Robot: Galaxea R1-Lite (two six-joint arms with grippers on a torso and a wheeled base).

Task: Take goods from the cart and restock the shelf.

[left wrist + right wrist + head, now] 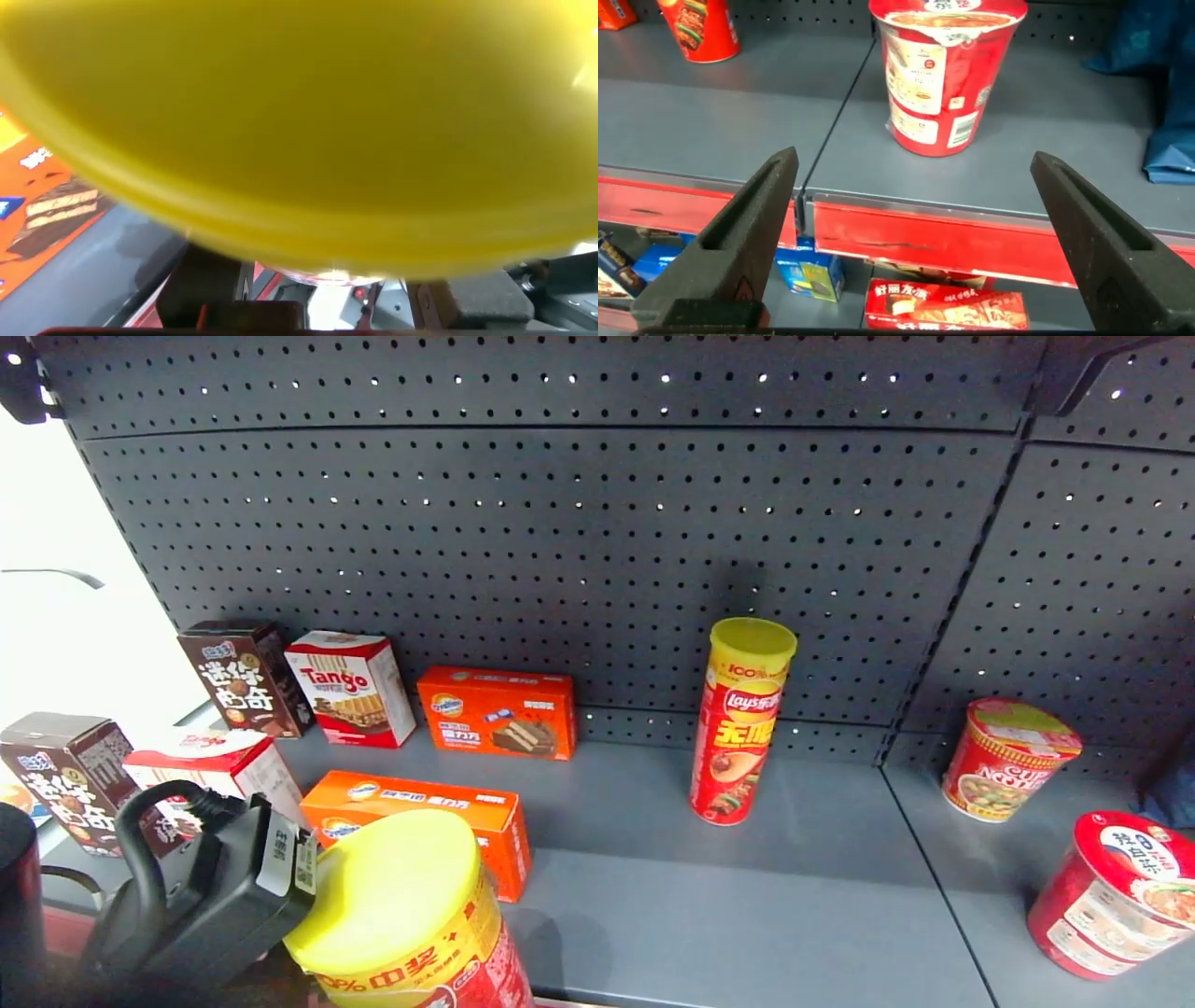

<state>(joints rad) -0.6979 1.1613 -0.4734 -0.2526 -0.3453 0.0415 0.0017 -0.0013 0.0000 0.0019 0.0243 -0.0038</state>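
Left gripper [271, 933], low at the near left of the grey metal shelf [747, 915], has hold of a red cardboard crisp tube with a yellow plastic lid [401, 915]. The tube is tilted and off the shelf. Its fingers are hidden behind the tube, so the width of the grip is unreadable. Beyond and left of this gripper stand a brown snack carton [65, 779] and a red-and-white wafer box [215, 765]. Just past the held tube lies a flat orange biscuit box [420, 817]. Farther back, against the perforated back panel [597, 523], a second brown carton [245, 677], a second wafer box [353, 689] and a second orange box [497, 712] stand in a row. Right of these, well apart from the left gripper, a matching yellow-lidded crisp tube [742, 723] stands upright. Farther right, a red noodle cup with a green-edged lid [1008, 761] sits near the back panel. Right gripper [915, 252] is spread wide and holds nothing. It hangs before the shelf's red front strip [906, 233]. A red paper noodle cup [943, 75] stands upright on the shelf just ahead of it.
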